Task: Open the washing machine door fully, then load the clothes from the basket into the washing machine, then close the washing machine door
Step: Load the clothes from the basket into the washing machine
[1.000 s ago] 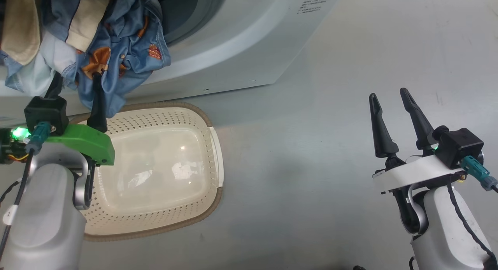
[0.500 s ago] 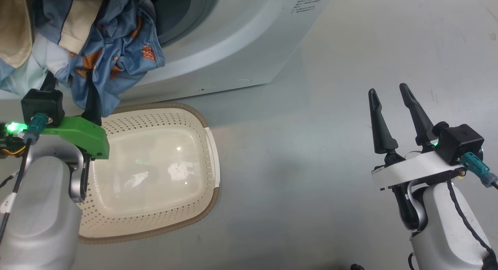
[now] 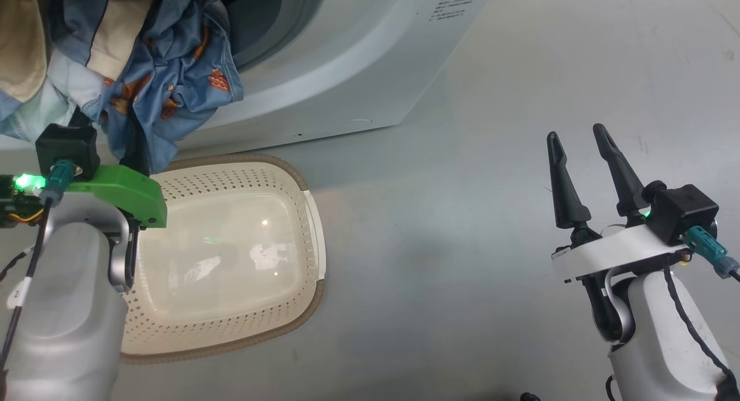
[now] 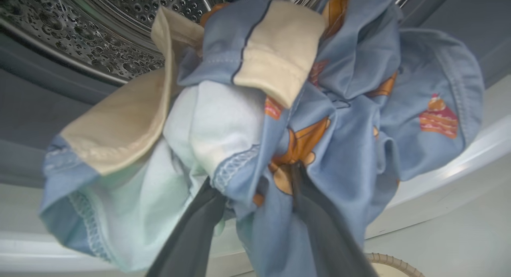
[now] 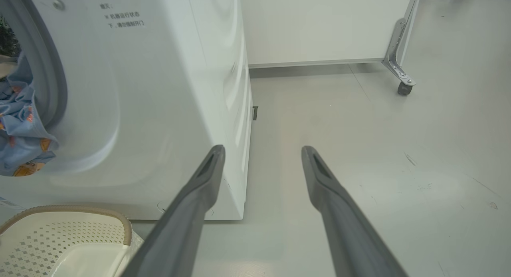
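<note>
The light-blue printed clothes (image 3: pixel 167 71) with a cream piece hang out of the washing machine (image 3: pixel 358 60) mouth, over its grey gasket. My left gripper (image 3: pixel 107 132) reaches up into them from below. In the left wrist view the clothes (image 4: pixel 339 109) bunch around my left gripper (image 4: pixel 251 181), whose fingers stand apart with a fold between them, in front of the steel drum (image 4: pixel 100 25). The cream basket (image 3: pixel 312 233) lies empty on the floor below. My right gripper (image 3: pixel 576 133) hangs open and empty at the right. The washing machine door is out of view.
The right wrist view looks past my right gripper (image 5: pixel 262 149) at the washing machine's side (image 5: pixel 159 89), the basket's corner (image 5: pixel 80 209), the clothes (image 5: pixel 20 137) and a white panel on a caster (image 5: pixel 404 87). Grey floor (image 3: pixel 491 245) spreads between basket and right arm.
The head camera has shifted a little. My left wrist has eased slightly forward and right under the hanging clothes. The right arm has stayed put.
</note>
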Controlling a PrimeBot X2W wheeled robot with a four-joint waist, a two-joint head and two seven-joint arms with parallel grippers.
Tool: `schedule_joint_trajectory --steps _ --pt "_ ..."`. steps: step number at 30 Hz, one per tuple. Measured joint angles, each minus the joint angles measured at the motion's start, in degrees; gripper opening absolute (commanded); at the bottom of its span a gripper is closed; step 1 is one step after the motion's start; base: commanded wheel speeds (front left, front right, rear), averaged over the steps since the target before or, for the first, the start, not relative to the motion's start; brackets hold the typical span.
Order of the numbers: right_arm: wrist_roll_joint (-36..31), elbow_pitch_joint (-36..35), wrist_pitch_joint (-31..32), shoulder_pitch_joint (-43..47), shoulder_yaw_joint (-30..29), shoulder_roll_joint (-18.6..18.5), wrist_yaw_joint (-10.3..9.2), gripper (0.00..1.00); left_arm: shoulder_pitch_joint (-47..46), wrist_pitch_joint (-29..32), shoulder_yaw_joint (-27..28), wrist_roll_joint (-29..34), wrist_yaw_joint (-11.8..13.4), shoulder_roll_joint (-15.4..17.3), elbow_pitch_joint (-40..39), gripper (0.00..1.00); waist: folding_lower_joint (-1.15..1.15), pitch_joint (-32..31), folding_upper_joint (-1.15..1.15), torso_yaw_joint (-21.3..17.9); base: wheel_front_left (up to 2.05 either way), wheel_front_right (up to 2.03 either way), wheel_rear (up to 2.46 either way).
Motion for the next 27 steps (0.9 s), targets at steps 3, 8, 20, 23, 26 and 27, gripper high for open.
schedule_joint_trajectory --steps 3,8,20,23,26,27 --pt "0.00 0.01 0.00 0.00 0.00 0.00 0.00 1.00 -0.38 -0.49 -0.13 0.00 0.01 -0.27 0.88 0.10 0.00 -0.11 0.00 0.02 0.00 0.00 0.00" --pt "0.00 0.07 0.01 0.00 -0.01 0.00 0.00 1.00 -1.23 -1.05 -0.49 0.00 0.01 -0.53 1.82 0.00 0.00 -0.30 0.00 0.08 0.00 0.00 0.00" --pt "0.08 0.33 0.00 0.00 0.00 -0.01 0.00 1.00 -3.24 -3.33 -0.59 -0.05 -0.02 -1.61 3.13 0.00 0.00 -1.27 0.00 0.42 0.00 0.00 0.00" --pt "0.08 0.59 0.01 0.01 0.29 -0.01 0.00 1.00 -3.88 -3.81 -0.48 -0.11 -0.02 -2.02 3.31 0.00 0.00 -1.68 0.00 0.51 0.00 0.00 0.00" --pt "0.08 0.64 0.01 0.01 0.45 -0.01 0.00 1.00 -4.50 -3.81 -0.36 -0.19 -0.02 -2.07 3.48 0.00 0.00 -2.08 0.00 0.53 0.00 0.00 0.00" --pt "0.09 0.64 0.00 0.01 0.49 -0.01 0.00 1.00 -4.83 -3.82 -0.29 -0.25 -0.02 -2.13 3.50 0.00 0.00 -2.17 0.00 0.53 0.00 0.00 0.00"
